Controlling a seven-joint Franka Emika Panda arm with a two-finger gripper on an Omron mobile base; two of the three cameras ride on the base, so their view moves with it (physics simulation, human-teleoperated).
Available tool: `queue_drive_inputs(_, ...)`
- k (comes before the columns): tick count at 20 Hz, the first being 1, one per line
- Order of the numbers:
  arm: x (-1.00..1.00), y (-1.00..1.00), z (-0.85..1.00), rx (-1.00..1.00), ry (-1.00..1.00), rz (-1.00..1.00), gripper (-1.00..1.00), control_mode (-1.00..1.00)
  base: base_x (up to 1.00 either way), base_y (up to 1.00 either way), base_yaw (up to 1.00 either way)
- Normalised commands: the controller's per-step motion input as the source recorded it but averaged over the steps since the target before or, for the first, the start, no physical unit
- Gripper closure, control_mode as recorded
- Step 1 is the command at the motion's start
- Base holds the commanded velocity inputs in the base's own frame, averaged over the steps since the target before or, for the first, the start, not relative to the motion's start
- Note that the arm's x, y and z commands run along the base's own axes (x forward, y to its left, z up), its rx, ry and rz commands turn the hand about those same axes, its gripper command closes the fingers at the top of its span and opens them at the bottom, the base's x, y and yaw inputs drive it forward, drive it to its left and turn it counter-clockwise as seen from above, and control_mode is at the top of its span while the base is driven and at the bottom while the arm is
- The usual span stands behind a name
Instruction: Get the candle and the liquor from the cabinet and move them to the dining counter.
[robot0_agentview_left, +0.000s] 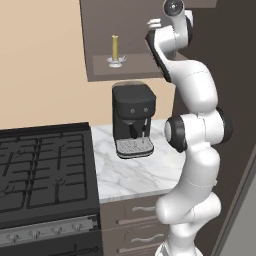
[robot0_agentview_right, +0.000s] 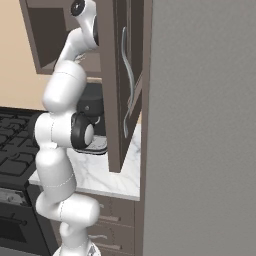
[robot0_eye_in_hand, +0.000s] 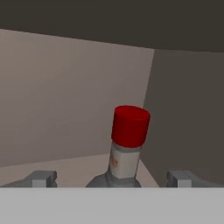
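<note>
The pincer (robot0_eye_in_hand: 111, 178) stands wide open, grasping nothing, its two grey fingertips (robot0_eye_in_hand: 41, 178) spread to either side of the liquor (robot0_eye_in_hand: 127, 144) in the hand view. The bottle's red cap and pale neck rise between them but a little beyond, so the spread looks chosen to let the neck or shoulder pass in before closing. The bottle leans slightly in that view, though the tilt probably belongs to the camera rather than the bottle.

The liquor stands on the cabinet (robot0_agentview_left: 100, 70) shelf near the inner corner, where back wall meets side wall, which would explain why the arm reaches in high and level rather than from above. The cabinet door (robot0_agentview_right: 117, 90) hangs swung out toward the base, its long silver handle (robot0_agentview_right: 129, 70) facing away from it — left wide so the arm has room.

Farther left on the same shelf the candle (robot0_agentview_left: 115, 47) stands upright in its small dish holder, well apart from the hand and untouched. Below, a black coffee machine (robot0_agentview_left: 132, 117) sits on the marble desk (robot0_agentview_left: 135, 175) beside the stove (robot0_agentview_left: 45, 170). Neither item has left the cabinet.
</note>
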Motion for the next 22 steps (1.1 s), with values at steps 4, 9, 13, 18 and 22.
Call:
queue_drive_inputs(4, 0.0, -0.12, 0.0, 0.0, 0.0, 0.04, -1.0, -1.0, 0.0, 0.0, 0.0)
queue_drive_inputs(9, 0.0, -0.03, 0.0, 0.0, 0.0, 0.01, -1.0, -1.0, 0.0, 0.0, 0.0)
queue_drive_inputs(13, 0.0, -0.05, -0.01, 0.0, 0.0, 0.0, -1.0, -1.0, 0.0, 0.0, 0.0)
queue_drive_inputs(18, 0.05, -0.02, -0.04, 0.0, 0.0, 0.0, -1.0, -1.0, 0.0, 0.0, 0.0)
queue_drive_inputs(22, 0.12, 0.0, -0.05, 0.0, 0.0, 0.0, -1.0, -1.0, 0.0, 0.0, 0.0)
